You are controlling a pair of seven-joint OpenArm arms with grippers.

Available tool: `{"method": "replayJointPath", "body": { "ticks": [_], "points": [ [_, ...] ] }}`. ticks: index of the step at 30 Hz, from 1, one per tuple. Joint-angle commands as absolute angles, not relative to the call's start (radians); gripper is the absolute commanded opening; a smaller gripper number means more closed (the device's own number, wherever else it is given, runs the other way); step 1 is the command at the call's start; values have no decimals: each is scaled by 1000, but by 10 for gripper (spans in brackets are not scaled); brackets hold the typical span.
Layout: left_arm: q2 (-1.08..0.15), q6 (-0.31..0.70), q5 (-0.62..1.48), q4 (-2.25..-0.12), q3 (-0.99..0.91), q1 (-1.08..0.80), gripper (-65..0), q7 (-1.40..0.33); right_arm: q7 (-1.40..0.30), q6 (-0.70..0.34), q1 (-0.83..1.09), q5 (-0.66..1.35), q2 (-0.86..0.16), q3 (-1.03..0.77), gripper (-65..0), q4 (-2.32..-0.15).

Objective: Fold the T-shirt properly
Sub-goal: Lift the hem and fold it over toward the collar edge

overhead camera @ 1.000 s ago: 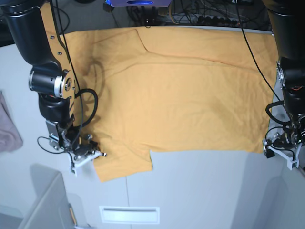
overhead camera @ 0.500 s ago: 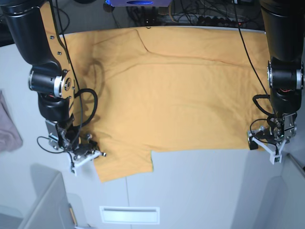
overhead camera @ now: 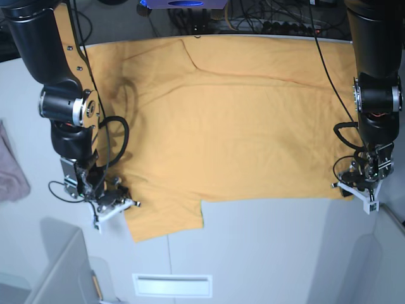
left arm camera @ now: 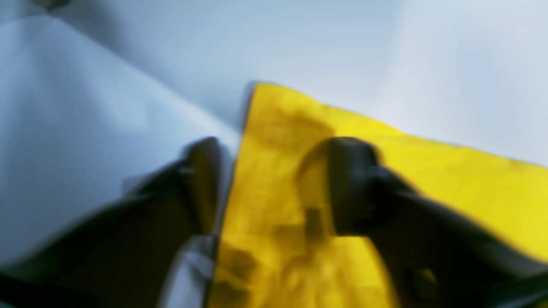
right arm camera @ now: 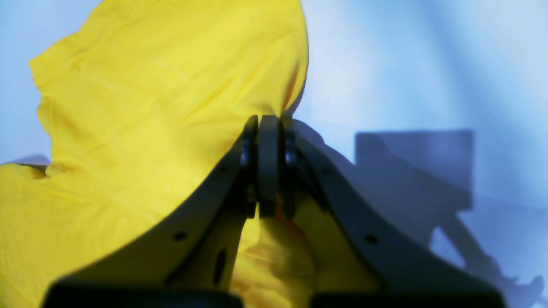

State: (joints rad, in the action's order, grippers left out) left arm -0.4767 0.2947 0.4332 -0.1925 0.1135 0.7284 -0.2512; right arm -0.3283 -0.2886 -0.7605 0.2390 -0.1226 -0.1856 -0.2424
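The orange-yellow T-shirt [overhead camera: 234, 120] lies spread flat on the white table [overhead camera: 266, 253], with one sleeve at the lower left. My right gripper [overhead camera: 117, 204], on the base view's left, is shut on that sleeve's edge. In the right wrist view the fingers [right arm camera: 267, 162] are pressed together with yellow cloth [right arm camera: 128, 107] bunched around them. My left gripper [overhead camera: 358, 190], on the base view's right, is at the shirt's lower right corner. In the blurred left wrist view it is open [left arm camera: 274, 171], with one finger on the cloth [left arm camera: 428, 179] and the other on the bare table.
A pinkish-mauve cloth [overhead camera: 11, 168] lies at the table's left edge. A grey box corner [overhead camera: 57, 272] and a white slotted plate [overhead camera: 172, 285] sit at the front. Cables [overhead camera: 253, 22] run along the back edge.
My left arm has swung in from the table's right edge to the shirt's lower right corner. The right arm has not moved.
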Motion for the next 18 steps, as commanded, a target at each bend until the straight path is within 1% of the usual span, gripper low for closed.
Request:
{"method": "replayJointPath", "body": {
  "ticks": [1,3,4,10,16,18],
  "points": [
    [-483,305,432,-197,113,742,-456,-294,-341,-278,-782,228,-128,-183,-650,-251],
    [-483,305,432,-197,113,742,-592,-294,-341,-278,-780,228,-128,-186,-650,-251],
    [-483,305,432,-197,114,742,-650,-294,-341,-278,-780,228,-128,-188,-650,-251],
    [-483,306,432,-232,113,737,-650,-300,-341,-278,-780,228,-131,-189,-650,-259],
    [-487,306,435,-369,104,682,-650,-329,-374,-278,-710,228,-125,-189,-650,-438],
    [-487,306,435,-424,44,661,-650,-364,-406,-278,-676,228,-124,-191,-650,-521]
  ]
}}
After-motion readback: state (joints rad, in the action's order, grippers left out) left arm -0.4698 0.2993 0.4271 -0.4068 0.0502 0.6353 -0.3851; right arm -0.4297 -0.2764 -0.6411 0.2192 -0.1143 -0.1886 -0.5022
